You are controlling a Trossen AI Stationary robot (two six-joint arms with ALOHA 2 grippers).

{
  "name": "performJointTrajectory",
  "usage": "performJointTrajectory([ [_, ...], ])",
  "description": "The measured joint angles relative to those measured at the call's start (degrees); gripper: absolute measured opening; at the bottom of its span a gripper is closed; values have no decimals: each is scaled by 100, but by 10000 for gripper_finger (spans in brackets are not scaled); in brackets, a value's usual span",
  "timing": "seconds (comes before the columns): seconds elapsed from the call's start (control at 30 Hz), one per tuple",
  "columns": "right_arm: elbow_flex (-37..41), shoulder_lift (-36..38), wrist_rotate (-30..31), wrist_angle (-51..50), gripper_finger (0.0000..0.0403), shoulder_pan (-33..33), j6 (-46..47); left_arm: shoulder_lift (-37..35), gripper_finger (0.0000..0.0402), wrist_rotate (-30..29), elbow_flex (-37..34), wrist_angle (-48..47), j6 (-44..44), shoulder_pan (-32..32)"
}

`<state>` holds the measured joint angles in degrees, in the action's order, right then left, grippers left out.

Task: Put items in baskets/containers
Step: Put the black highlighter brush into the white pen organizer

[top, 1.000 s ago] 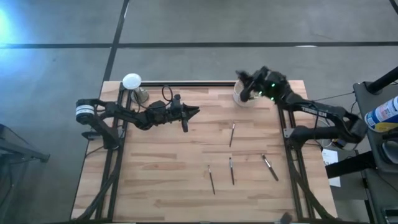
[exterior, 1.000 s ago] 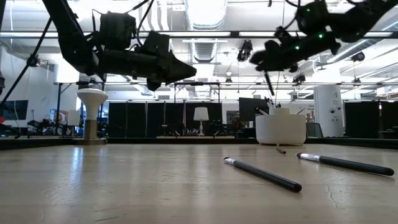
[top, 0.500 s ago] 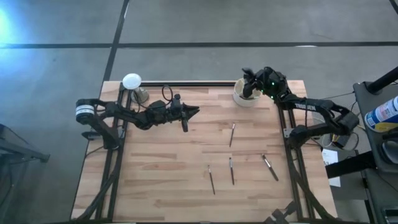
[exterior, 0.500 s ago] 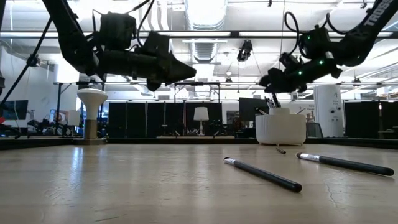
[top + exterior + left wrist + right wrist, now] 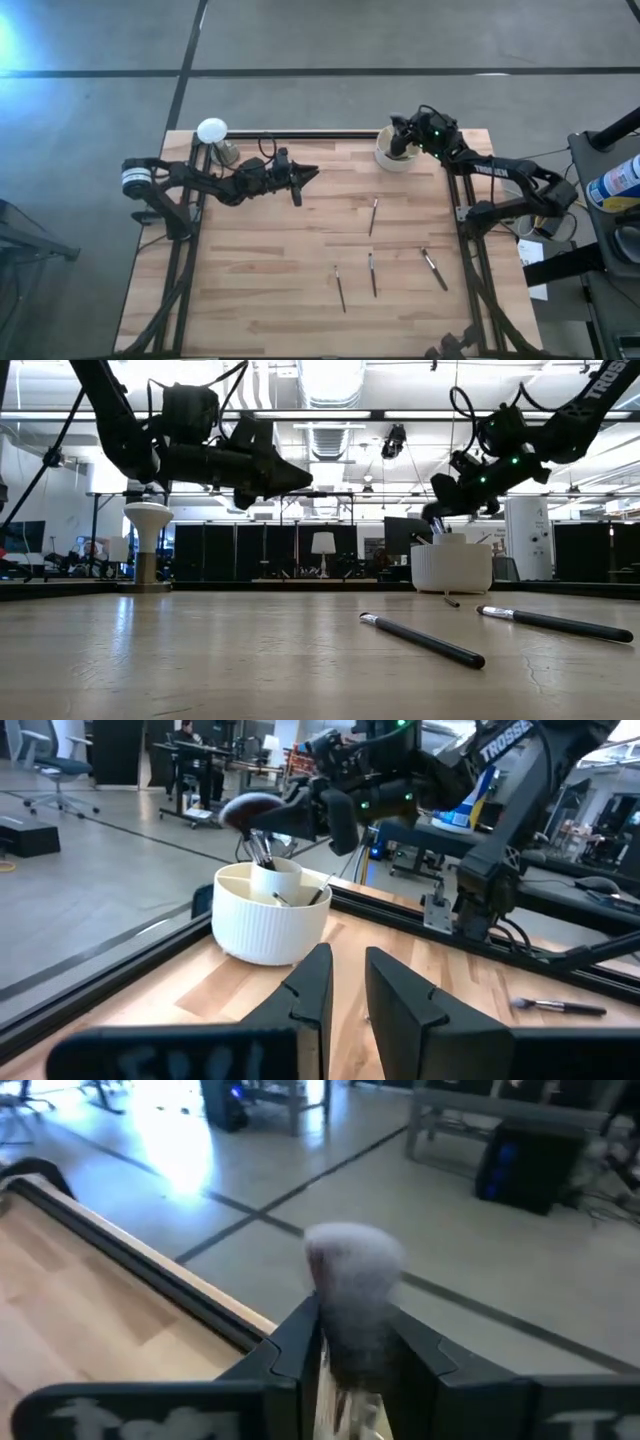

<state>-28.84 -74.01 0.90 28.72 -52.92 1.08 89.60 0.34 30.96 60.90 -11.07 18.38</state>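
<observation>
Four loose brushes, one cup, two arms: your stock as it lies on the table [image 5: 250,270].

1. Cup [image 5: 383,160]: cream-white, round, ribbed outside, divided inside. It stands near the far edge, toward the right side. Several thin handles lean in its compartments; which compartment each occupies you cannot tell.

2. Fluffy brush [image 5: 352,1270]: its wide head points up and its handle goes down into the cup's middle. The left wrist view shows its dark head [image 5: 245,810] above the rim.

3. Right gripper [image 5: 400,143]: directly above the cup, reaching in from the right. The fluffy brush's head sits between its two sides. Whether it clamps the brush or has let it go, you cannot tell.

4. Left gripper [image 5: 305,177]: raised above the boards left of centre, well apart from the cup and pointing toward it. Its fingers [image 5: 310,985] stand a narrow gap apart, with nothing between them.

5. Upper brush [image 5: 374,215]: flat near the table's middle, nearest the cup of the four.

6. Left brush [image 5: 339,288] and middle brush [image 5: 372,275]: flat, side by side, toward the near edge.

7. Right brush [image 5: 433,268]: flat and slanted, near the right arm's base.

8. White disc [image 5: 212,130]: on a metallic stand at the far left corner, behind the left arm.
</observation>
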Motion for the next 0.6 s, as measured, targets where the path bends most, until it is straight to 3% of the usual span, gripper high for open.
performJointTrajectory([
  [0.3,-584,464,257,-1937,129,15,155,0,58,127,-15,46,-106,76],
  [0.6,-999,430,470,-2729,174,15,488,-2,58,223,-37,-45,-111,74],
])
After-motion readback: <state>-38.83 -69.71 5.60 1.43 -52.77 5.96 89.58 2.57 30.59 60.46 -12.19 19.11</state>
